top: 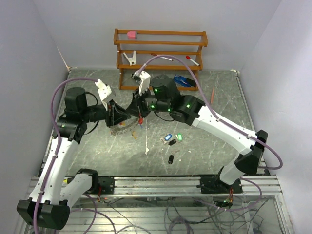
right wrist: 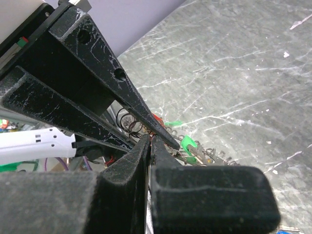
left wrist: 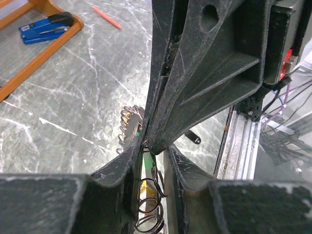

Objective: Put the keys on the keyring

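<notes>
The keyring [top: 123,128] is a bunch of wire loops with coloured tags, high over the table between both arms. My left gripper [top: 120,118] reaches it from the left. In the left wrist view its jaws [left wrist: 155,153] stand nearly together, with wire loops [left wrist: 152,195] and a green tag between the pads. My right gripper [top: 141,111] comes from the right, jaws [right wrist: 150,139] pressed together on the thin wire, tips touching the left gripper's. More loops and green tags [right wrist: 192,146] lie beyond. Loose keys sit right of them: blue [top: 168,137], green [top: 179,137], black [top: 171,159].
A wooden rack [top: 161,46] stands at the back, with a blue stapler [top: 184,81] at its foot. A red pen [top: 212,94] lies at the right. White scraps [top: 146,151] lie near the middle. The metal rail [top: 161,183] runs along the near edge.
</notes>
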Robot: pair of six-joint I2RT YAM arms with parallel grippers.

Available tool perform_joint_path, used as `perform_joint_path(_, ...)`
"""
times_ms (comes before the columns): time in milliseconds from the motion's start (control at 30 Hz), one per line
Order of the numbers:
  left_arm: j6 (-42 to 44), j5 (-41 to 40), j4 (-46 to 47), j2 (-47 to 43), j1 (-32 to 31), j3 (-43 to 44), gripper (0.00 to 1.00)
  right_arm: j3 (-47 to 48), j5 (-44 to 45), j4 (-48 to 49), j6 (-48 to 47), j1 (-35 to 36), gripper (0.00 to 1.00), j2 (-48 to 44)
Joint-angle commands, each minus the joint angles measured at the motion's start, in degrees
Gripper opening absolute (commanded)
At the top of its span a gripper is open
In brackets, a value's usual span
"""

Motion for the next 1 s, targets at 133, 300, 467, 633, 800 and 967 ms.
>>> perform_joint_path(133, 5.56, 3.4, -3.92, 0.46, -0.01, 3.29, 0.07, -3.68, -3.28, 4.97, 1.02, -0.86, 0.0, -4.67)
perform_joint_path(300, 9.27, 3.79, -7.47, 0.57, -0.01, 4.02, 0.07, -4.98, -3.48, 6.28, 1.78, -2.36, 0.13, -6.51)
perform_joint_path(467, 10.64, 3.17, -9.02, 1.07, -0.01, 3.66, 0.07, -6.63, -4.07, 7.76, 2.76, -4.74, 0.19, -9.05)
perform_joint_path(633, 11.2, 2.66, -9.35, 1.4, -0.01, 3.27, 0.07, -8.15, -4.59, 8.07, 3.15, -7.5, 0.21, -11.3)
perform_joint_path(800, 11.85, 3.03, -9.66, 1.87, -0.01, 2.98, 0.07, -9.81, -4.6, 6.98, 2.76, -9.55, 0.21, -12.62)
perform_joint_path(967, 12.04, 2.92, -10.09, 2.46, -0.01, 3.98, 0.07, -12.3, -10.19, 6.59, -1.52, -9.52, 0.2, -13.01)
